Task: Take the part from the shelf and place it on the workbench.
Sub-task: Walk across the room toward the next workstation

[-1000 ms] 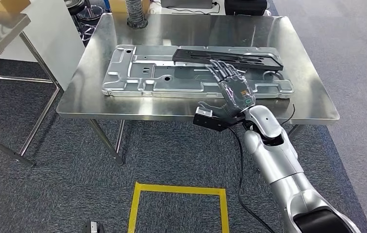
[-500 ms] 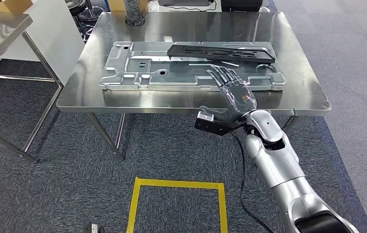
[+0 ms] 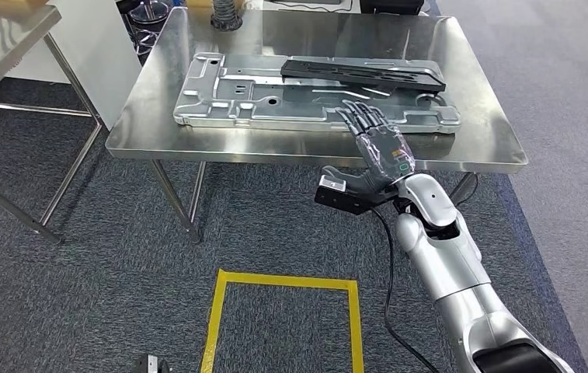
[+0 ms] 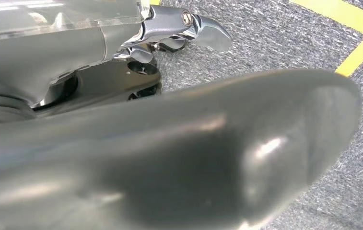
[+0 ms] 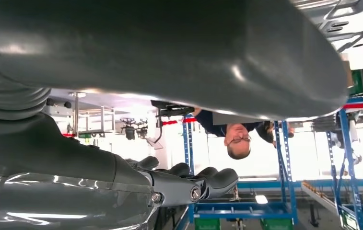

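A long black part (image 3: 364, 71) lies on top of a large silver pressed-metal plate (image 3: 259, 97) on the steel workbench (image 3: 469, 144). My right hand (image 3: 380, 148) hovers over the bench's front edge, back upward and fingers stretched out. Its fingertips (image 3: 359, 113) reach the plate's near edge, short of the black part, and it holds nothing. In the right wrist view the dark fingers (image 5: 193, 184) are extended with nothing in them. My left hand (image 4: 169, 158) hangs over grey carpet, its thick thumb close to the lens, and holds nothing.
A second steel table (image 3: 3, 31) stands at the far left. A grey ribbed hose (image 3: 226, 14) rises at the bench's back edge. Yellow tape (image 3: 283, 281) marks the carpet in front of me. A person (image 5: 234, 139) and blue racks (image 5: 347, 158) show in the right wrist view.
My right hand has drawn back from the black part, which it touched a second ago, toward the bench's front edge. The whole picture has shifted a little, so the camera moved too.
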{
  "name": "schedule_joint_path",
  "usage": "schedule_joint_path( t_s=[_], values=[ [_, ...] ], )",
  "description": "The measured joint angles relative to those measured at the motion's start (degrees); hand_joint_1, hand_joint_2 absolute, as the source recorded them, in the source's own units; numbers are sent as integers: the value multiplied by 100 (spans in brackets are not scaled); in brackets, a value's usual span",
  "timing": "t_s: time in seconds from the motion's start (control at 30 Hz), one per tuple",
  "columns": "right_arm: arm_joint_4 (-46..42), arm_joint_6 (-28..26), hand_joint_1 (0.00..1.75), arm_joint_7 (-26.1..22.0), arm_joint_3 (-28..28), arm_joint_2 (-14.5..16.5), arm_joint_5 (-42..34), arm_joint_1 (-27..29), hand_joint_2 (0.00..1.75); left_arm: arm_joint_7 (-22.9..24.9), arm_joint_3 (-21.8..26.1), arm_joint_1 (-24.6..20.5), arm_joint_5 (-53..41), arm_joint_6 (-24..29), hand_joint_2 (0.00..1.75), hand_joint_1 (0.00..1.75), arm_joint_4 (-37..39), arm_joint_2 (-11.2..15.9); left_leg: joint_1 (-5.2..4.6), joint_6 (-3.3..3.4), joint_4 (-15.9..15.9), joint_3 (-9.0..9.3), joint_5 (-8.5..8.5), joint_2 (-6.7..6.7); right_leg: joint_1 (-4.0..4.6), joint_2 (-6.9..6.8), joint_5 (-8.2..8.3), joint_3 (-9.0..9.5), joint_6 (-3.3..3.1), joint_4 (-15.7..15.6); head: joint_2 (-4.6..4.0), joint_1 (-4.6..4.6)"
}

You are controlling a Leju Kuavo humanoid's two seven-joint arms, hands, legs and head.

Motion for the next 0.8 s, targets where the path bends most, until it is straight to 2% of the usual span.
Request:
schedule_joint_path(
  t_s=[0.03,0.07,0.1,0.17,0.2,0.23,0.27,0.33,0.37,0.4,0.43,0.47,0.53,0.57,0.6,0.67,0.7,0.73,0.8],
  values=[
    [-20,0,0,0,0,0,0,-5,0,-1,0,-1,0,0,0,0,0,0,-7,-25,21,-37,23,-1,10,3,60,233,-25,-371,0,-4],
    [-39,1,0,0,0,0,0,-8,0,-4,0,-2,0,0,0,0,0,-1,-15,-56,37,-63,49,0,22,6,75,375,-54,-621,0,-3],
    [-55,2,0,0,0,0,1,-8,0,-9,0,-2,0,0,0,0,-1,-1,-20,-90,44,-84,79,0,40,9,64,424,-89,-735,0,-1],
    [-78,5,0,0,0,-2,2,10,0,-21,0,7,0,0,0,0,-1,-2,-20,-163,43,-111,131,-1,43,1,120,378,-174,-771,0,13],
    [-94,7,0,0,1,-3,2,22,0,-26,0,16,1,0,0,0,-1,-1,-16,-194,82,-141,81,-4,35,-7,161,349,-223,-782,0,14],
    [-119,9,0,0,1,-4,2,35,0,-30,0,25,1,0,0,0,0,-1,-12,-220,213,-200,-61,-7,22,-16,211,311,-269,-798,0,7],
    [-144,9,0,1,2,-4,2,47,0,-31,0,30,2,0,0,0,-1,1,-3,-241,469,-294,-291,-9,15,-23,262,264,-305,-807,-1,-1],
    [-182,10,0,1,2,-4,1,85,0,-32,0,34,3,0,0,0,0,2,9,-274,1235,-531,-797,-10,29,-24,351,147,-338,-800,-1,-14],
    [-191,10,0,2,2,-4,1,112,0,-32,0,35,6,0,0,0,-1,3,12,-285,1555,-600,-935,-10,37,-24,394,87,-340,-791,-1,-12],
    [-198,10,0,2,2,-4,0,139,0,-33,0,37,9,0,0,0,0,3,13,-288,1703,-587,-956,-10,42,-23,433,25,-336,-778,-1,-13],
    [-206,11,0,2,2,-4,-1,158,0,-34,0,38,17,0,0,0,-1,4,13,-281,1626,-463,-873,-10,45,-22,468,-35,-329,-762,-1,-13],
    [-218,11,0,2,2,-4,-1,170,0,-36,0,36,27,0,0,0,-1,5,13,-263,1332,-233,-734,-10,48,-20,499,-87,-318,-745,0,-14],
    [-244,8,0,3,2,-5,-2,169,0,-43,0,26,44,1,0,0,-2,11,-1,-201,493,321,-567,-12,58,-20,556,-167,-281,-718,-1,-10],
    [-257,7,0,3,1,-5,-2,165,0,-47,0,23,48,2,0,0,-2,14,-14,-172,193,496,-546,-14,64,-21,587,-190,-252,-713,-1,-9],
    [-265,5,0,3,1,-5,-2,161,0,-51,0,21,49,4,0,0,-2,16,-29,-147,31,577,-561,-16,66,-24,621,-207,-218,-713,-1,-15],
    [-273,4,0,2,-1,-7,-2,158,0,-58,0,27,51,8,0,0,-2,19,-33,-86,-19,556,-511,-18,66,-27,683,-228,-144,-723,0,-29],
    [-277,4,0,2,-5,-11,-3,157,0,-60,0,28,52,10,0,0,-2,20,-21,-44,-43,536,-467,-13,62,-21,652,-249,-110,-696,0,-34],
    [-284,4,0,3,-11,-17,-3,156,0,-62,0,28,53,11,0,0,-2,20,-7,4,-64,504,-412,-6,58,-14,539,-296,-77,-595,0,-26],
    [-296,6,0,3,-24,-30,-4,158,0,-69,0,25,52,10,0,0,-2,20,2,67,-86,406,-306,7,38,0,78,-490,-17,-56,0,-13]
  ],
)
